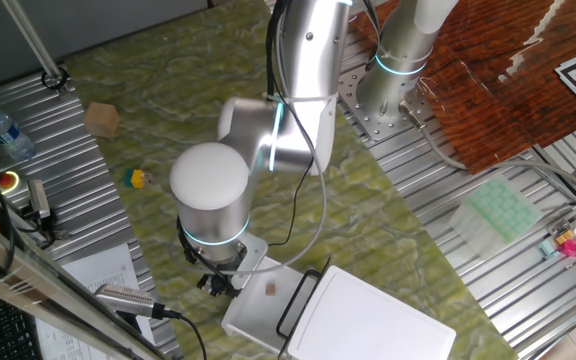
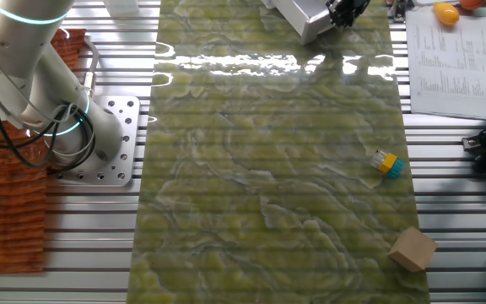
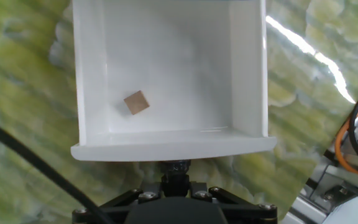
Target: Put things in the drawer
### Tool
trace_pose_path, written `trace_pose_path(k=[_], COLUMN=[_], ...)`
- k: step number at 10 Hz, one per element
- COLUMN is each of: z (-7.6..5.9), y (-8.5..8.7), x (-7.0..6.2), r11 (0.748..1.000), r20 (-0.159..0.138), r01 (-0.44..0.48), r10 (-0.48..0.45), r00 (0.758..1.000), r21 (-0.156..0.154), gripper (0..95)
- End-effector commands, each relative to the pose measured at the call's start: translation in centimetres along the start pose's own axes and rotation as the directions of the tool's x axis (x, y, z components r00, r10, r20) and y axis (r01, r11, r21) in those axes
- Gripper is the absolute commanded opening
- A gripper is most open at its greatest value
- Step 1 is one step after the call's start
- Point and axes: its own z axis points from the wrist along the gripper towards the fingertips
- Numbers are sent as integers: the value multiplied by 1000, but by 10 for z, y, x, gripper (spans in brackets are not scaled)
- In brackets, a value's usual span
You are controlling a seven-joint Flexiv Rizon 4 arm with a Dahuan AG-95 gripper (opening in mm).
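The white drawer (image 3: 92, 81) stands pulled out of the white box unit (image 1: 378, 320). It also shows in one fixed view (image 1: 253, 312) and at the top edge of the other fixed view (image 2: 304, 24). A tiny tan-brown cube (image 3: 137, 102) lies on its floor near the front left, and it also shows in one fixed view (image 1: 270, 288). My gripper (image 3: 176, 169) is right at the drawer's front panel. Its fingers show as one dark stub with no gap and hold nothing I can see. A black wire loop (image 1: 301, 298) sits where the drawer meets the box. The small black piece is out of view.
A tan block (image 1: 101, 118) and a small yellow-and-blue item (image 1: 136, 178) lie on the green mat, far from the drawer. A water bottle (image 1: 3, 130), papers (image 2: 445, 51) and tools sit on the slatted metal beside the mat. The arm's base (image 2: 99, 139) is bolted at the mat's edge.
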Motion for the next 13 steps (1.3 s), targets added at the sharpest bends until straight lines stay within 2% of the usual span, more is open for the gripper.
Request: trace_pose_path(k=[1,9,10,13], z=[-2,-2,-2,-2], y=[0,-1,-1,-2], x=[-2,-3,-4,-6], r11=[1000,1000,1000,999], r20=[9,32,42,42], r01=[7,22,25,38], r10=[-7,-21,-25,-37], r00=[1000,999,999,998], r21=[-10,-13,-17,-21], gripper=[0,0,0,0])
